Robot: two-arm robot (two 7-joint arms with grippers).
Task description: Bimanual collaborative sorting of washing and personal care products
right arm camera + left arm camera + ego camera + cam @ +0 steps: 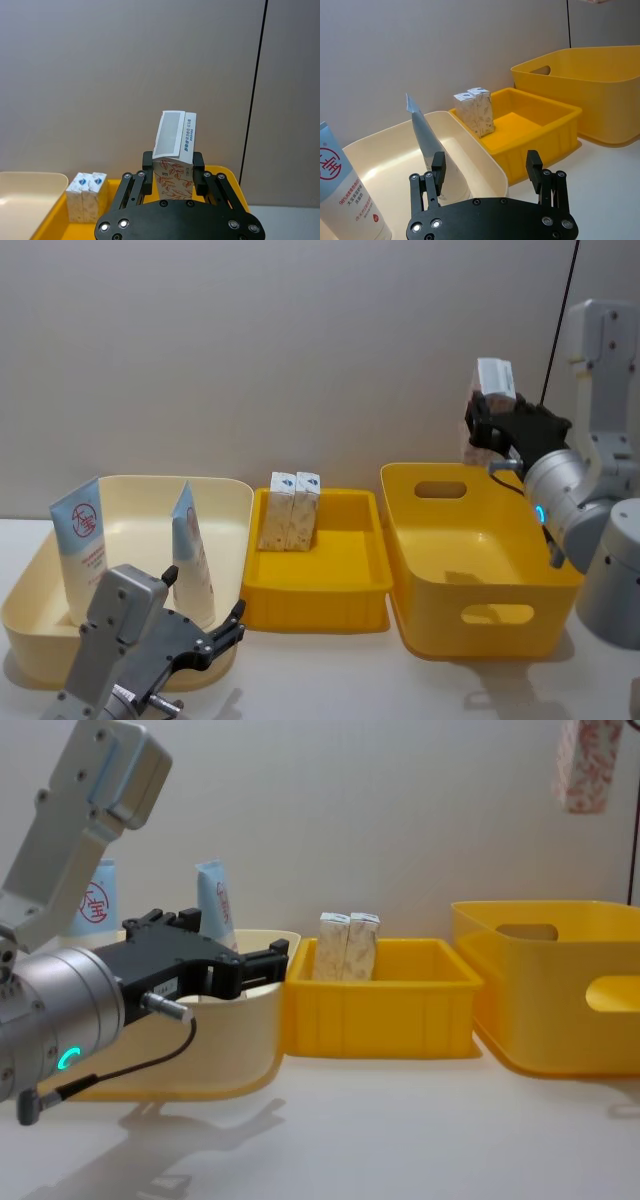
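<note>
We grasp the carton (pixel 174 150) upright in the right end effector (pixel 173 167); the tray (pixel 315 610) lies leftward (left end effector (pixel 487 167), released, sits nearer).

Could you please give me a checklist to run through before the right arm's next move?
1. Grip on the carton by the right gripper, jaws shut: ok.
2. The carton held clear above the big bin: ok.
3. Free room in the tray beside its two cartons: ok.
4. The left gripper outside the tray, jaws open by the cream bin: ok.
5. Where the carton belongs: cannot tell.
</note>
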